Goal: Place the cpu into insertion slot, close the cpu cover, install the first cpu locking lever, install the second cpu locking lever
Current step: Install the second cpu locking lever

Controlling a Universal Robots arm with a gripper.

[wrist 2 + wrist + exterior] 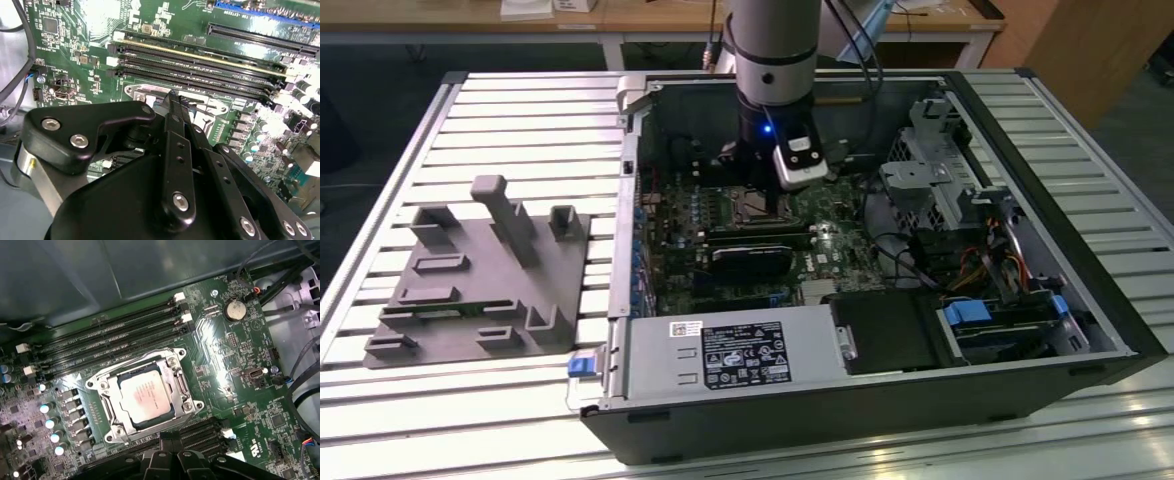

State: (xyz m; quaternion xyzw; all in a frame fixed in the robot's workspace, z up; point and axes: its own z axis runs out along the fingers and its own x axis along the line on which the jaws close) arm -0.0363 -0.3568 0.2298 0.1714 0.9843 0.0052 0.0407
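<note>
Fingers [166, 442]: pressed together with nothing between them; the gripper [173, 440] hangs low over the motherboard [235, 385], just beside one edge of the insertion slot [107, 432].
Cpu [145, 397]: silvery face up, seated flat in the insertion slot, near the middle of the motherboard.
Cpu cover [170, 371]: lowered flat, its frame ringing the cpu, which shows through the window.
Memory slots [110, 342]: long black rows along two opposite edges of the insertion slot; the fingertips sit above one set.
Computer case [720, 420]: open on the slatted table [520, 130], with the arm [771, 50] reaching down inside.
Grey fixture [467, 290]: toward the table's edge at the exterior view's left, apart from the case.
</note>
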